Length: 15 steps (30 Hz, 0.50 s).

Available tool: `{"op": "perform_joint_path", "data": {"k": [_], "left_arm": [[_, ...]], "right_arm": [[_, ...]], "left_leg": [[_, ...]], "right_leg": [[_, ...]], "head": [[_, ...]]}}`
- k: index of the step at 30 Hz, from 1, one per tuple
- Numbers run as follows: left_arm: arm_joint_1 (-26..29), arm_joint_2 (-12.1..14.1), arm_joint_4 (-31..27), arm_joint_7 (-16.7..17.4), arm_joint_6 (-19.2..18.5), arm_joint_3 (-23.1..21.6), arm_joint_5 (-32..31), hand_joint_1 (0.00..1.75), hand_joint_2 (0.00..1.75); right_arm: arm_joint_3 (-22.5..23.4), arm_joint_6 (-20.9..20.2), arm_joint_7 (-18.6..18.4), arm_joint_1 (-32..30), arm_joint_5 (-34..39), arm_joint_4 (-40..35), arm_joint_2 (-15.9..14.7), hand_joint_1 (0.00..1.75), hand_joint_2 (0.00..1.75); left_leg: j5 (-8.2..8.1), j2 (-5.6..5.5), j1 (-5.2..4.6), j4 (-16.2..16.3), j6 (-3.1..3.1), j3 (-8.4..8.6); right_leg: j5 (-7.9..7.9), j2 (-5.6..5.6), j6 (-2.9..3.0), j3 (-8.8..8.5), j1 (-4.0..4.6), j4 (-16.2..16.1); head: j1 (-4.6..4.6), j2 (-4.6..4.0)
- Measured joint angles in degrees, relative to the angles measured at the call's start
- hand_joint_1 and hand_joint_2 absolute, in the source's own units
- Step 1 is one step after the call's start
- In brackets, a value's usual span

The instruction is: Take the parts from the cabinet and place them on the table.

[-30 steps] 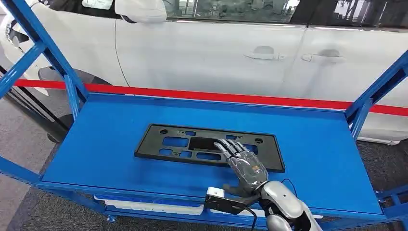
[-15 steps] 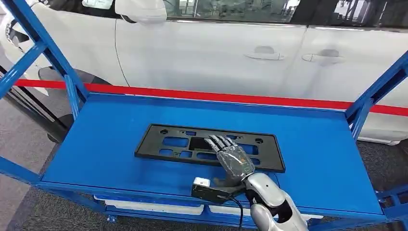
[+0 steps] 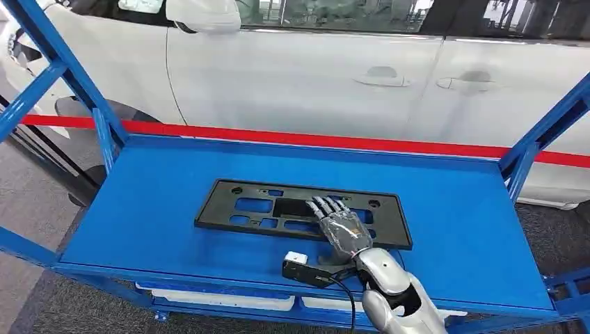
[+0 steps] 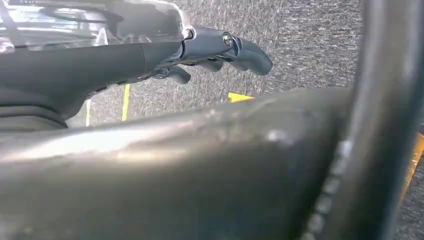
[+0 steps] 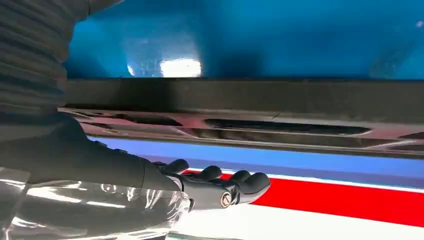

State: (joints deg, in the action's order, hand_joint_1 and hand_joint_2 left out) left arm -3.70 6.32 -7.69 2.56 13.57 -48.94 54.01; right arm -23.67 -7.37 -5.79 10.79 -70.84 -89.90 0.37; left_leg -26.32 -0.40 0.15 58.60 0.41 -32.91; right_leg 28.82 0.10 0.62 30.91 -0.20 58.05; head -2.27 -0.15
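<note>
Blue cabinet shelf (image 3: 174,181) before me, white car (image 3: 313,76) behind. Black part (image 3: 243,209) lies flat mid-shelf. My right hand (image 3: 341,226) rests on its near right portion, fingers (image 3: 327,206) stretched flat, nothing gripped. Step as I judge it: getting grasp, lift not yet begun. Next move needs fingers hooked under near edge or through slot. Left hand (image 4: 220,47) hangs over floor, fingers loosely extended, holding nothing.

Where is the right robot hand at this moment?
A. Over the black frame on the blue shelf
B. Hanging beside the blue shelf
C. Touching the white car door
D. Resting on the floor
A: the right robot hand lies flat over the black frame, which rests on the blue shelf.
</note>
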Motion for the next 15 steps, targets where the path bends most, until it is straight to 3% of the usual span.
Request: {"op": "perform_joint_path", "data": {"k": [3, 4, 5, 6, 11, 15], "left_arm": [[0.0, 0.0, 0.0, 0.0, -0.1, -0.4, 0.3, 0.0, 0.0], [0.0, 0.0, 0.0, 0.0, -0.1, -0.5, 0.4, 0.0, 0.0], [0.0, 0.0, 0.0, 0.0, -0.1, -0.7, 0.6, 0.0, 0.0], [0.0, 0.0, 0.0, 0.0, -0.1, -0.9, 0.7, 0.0, 0.0], [0.0, 0.0, 0.0, 0.0, -0.1, -1.3, 1.1, 0.0, 0.0], [0.0, 0.0, 0.0, 0.0, -0.1, -1.4, 1.3, 0.0, 0.0]], "right_arm": [[1.2, 0.0, -0.4, 0.0, -0.9, 0.1, 0.0, 0.0, 1.75], [1.7, -0.1, -0.6, 0.0, -1.1, 0.2, 0.1, 0.14, 1.75], [2.1, -0.1, -0.6, 0.0, -1.3, 0.2, 0.1, 0.73, 1.75], [2.4, -0.2, -0.6, 0.0, -1.6, 0.3, 0.1, 1.2, 1.75], [3.6, -0.3, -0.7, 0.0, -2.4, 0.6, 0.2, 1.45, 1.75], [4.6, -0.4, -0.7, -0.1, -2.9, 0.5, 0.7, 1.48, 1.75]], "left_leg": [[0.0, 0.0, 0.0, 0.0, 0.0, 0.0], [0.0, 0.0, 0.0, 0.0, 0.0, 0.0], [0.0, 0.0, 0.0, 0.0, 0.0, 0.0], [0.0, 0.0, 0.0, 0.0, 0.0, 0.0], [0.0, 0.0, 0.0, 0.0, 0.0, 0.0], [0.0, 0.0, 0.0, 0.0, 0.0, 0.01]], "right_leg": [[0.0, 0.0, 0.0, 0.0, 0.0, 0.0], [0.0, 0.0, 0.0, 0.0, 0.0, 0.0], [0.0, 0.0, 0.0, -0.01, 0.0, 0.0], [0.0, 0.0, 0.0, -0.01, 0.0, 0.0], [0.0, 0.0, 0.0, 0.0, -0.01, 0.0], [0.0, 0.0, 0.0, 0.0, 0.0, 0.0]], "head": [[0.02, 0.0], [0.02, 0.0], [0.02, 0.0], [0.02, 0.0], [0.02, 0.0], [0.02, 0.0]]}}
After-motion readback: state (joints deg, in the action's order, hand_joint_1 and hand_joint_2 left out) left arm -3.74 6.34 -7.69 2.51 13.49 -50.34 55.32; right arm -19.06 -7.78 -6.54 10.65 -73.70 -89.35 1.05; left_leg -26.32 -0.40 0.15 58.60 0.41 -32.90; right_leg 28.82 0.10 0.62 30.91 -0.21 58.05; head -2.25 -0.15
